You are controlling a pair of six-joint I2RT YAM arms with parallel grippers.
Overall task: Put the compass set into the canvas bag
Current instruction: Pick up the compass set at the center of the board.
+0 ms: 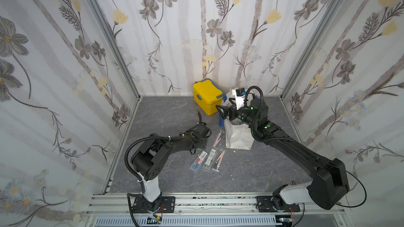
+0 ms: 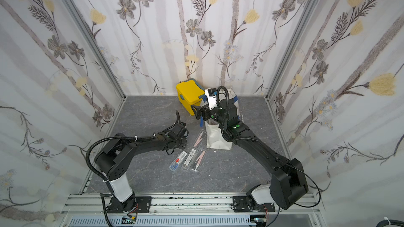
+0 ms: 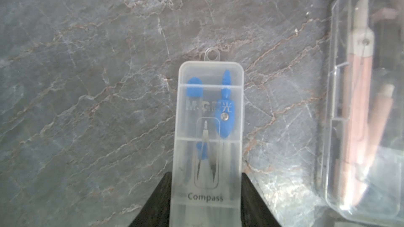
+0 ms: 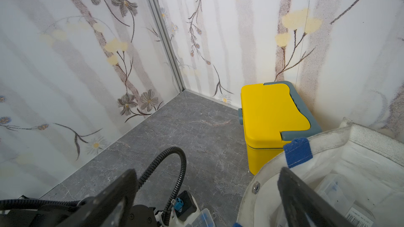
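A frosted compass set (image 3: 209, 105) with a blue compass inside lies on the grey tabletop. My left gripper (image 3: 206, 175) is shut on it, a black finger pressed against each long side. In both top views the left wrist (image 1: 200, 137) hides this case; the right wrist view shows one end of it (image 4: 204, 217). The off-white canvas bag (image 1: 238, 136) with blue straps stands upright right of centre. My right gripper (image 4: 207, 195) is open at the bag's mouth, one finger (image 4: 301, 197) inside the rim and the other outside. Clear cases (image 4: 334, 188) lie in the bag.
A pink compass in a clear case (image 3: 363, 105) lies close beside the held set. Three more cases (image 1: 209, 156) lie side by side nearer the front. A yellow lidded box (image 1: 207, 97) stands against the back wall, next to the bag. Patterned walls enclose three sides.
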